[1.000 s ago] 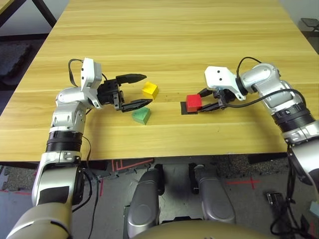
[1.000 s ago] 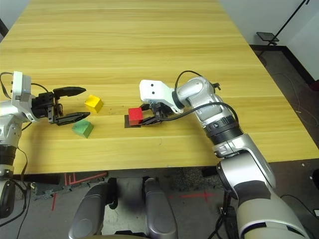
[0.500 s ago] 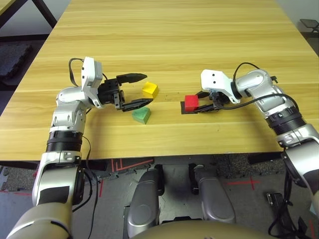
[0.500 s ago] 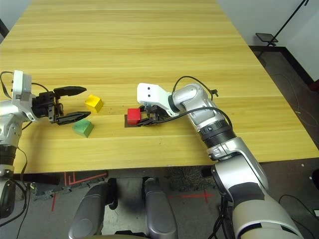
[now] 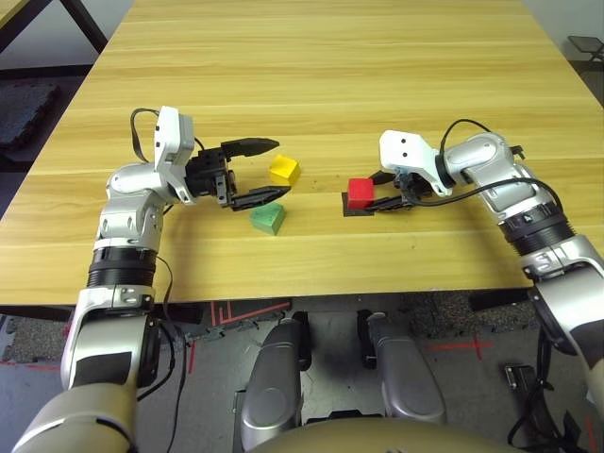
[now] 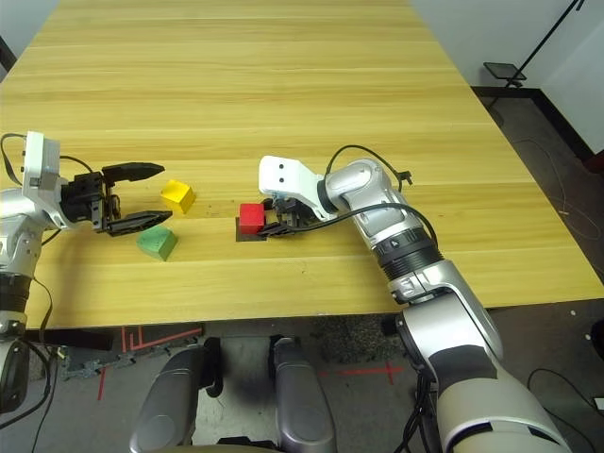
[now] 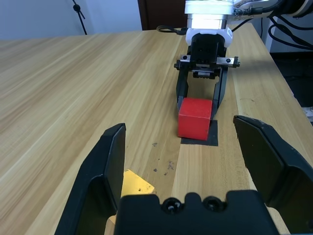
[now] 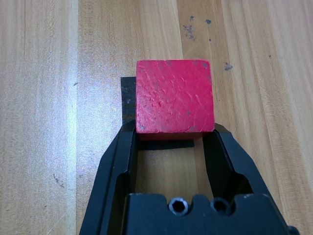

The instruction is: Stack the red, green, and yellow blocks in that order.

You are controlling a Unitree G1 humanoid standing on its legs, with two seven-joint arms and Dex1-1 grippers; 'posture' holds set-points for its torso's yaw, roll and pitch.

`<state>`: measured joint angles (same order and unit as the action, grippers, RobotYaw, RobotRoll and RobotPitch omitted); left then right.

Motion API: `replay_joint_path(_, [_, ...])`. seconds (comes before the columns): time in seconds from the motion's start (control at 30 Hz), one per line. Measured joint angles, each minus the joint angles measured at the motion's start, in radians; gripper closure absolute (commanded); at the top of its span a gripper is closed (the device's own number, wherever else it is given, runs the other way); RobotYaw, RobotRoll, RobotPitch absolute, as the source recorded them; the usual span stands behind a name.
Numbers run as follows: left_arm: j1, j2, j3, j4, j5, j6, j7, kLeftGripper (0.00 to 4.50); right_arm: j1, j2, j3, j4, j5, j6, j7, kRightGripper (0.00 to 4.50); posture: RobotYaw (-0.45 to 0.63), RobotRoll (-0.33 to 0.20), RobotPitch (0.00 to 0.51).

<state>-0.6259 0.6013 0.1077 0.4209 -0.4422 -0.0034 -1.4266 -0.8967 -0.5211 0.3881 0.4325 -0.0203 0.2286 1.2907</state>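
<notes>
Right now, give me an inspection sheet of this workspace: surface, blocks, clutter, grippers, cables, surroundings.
Surface: wooden table, small dark marks; black square patch.
Job's things: red block at the patch; yellow block and green block apart on the wood; nothing stacked.
Clutter: nothing seen.
Grippers: left gripper open, empty, beside yellow and green; right gripper shut on the red block.
Cables: black, looping along both forearms.
Surroundings: grey floor with red tape lines; pale walls behind.
</notes>
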Motion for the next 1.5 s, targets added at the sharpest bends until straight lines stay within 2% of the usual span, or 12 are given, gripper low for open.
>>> replay_joint_path(0.5, [-0.037, -0.013, -0.007, 0.063, 0.005, -0.021, 0.0, 0.0, 0.021, -0.004, -0.004, -0.053, 0.003, 0.061, 0.028, 2.46, 0.24, 0.002, 0.22])
replay_joint_path(0.73, [-0.045, -0.016, -0.009, 0.078, 0.007, -0.028, 0.0, 0.0, 0.021, -0.009, -0.004, -0.046, 0.001, 0.066, 0.03, 0.08, 0.24, 0.006, 0.222])
replay_joint_path(0.97, [-0.064, -0.018, -0.011, 0.087, 0.012, -0.029, 0.0, 0.0, -0.015, -0.04, -0.015, -0.039, 0.046, 0.116, 0.129, 0.04, 0.24, 0.01, 0.219])
replay_joint_path(1.13, [-0.066, -0.016, -0.011, 0.106, 0.012, -0.028, 0.0, 0.0, -0.066, -0.18, -0.043, -0.089, 0.179, 0.165, 0.293, 0.04, 0.24, 0.009, 0.217])
replay_joint_path(1.27, [-0.068, -0.012, -0.01, 0.107, 0.012, -0.028, -0.005, 0.0, -0.067, -0.363, -0.002, -0.131, 0.358, 0.152, 0.317, 0.04, 0.23, 0.007, 0.216])
replay_joint_path(1.4, [-0.067, -0.005, -0.012, 0.097, 0.002, -0.02, -0.047, 0.0, -0.066, -0.408, -0.001, -0.119, 0.429, 0.143, 0.318, 0.04, 0.22, 0.007, 0.214])
replay_joint_path(1.5, [-0.063, 0.029, -0.013, 0.089, -0.001, -0.014, -0.114, 0.0, -0.063, -0.437, -0.011, -0.101, 0.446, 0.143, 0.318, 0.04, 0.21, 0.016, 0.215])
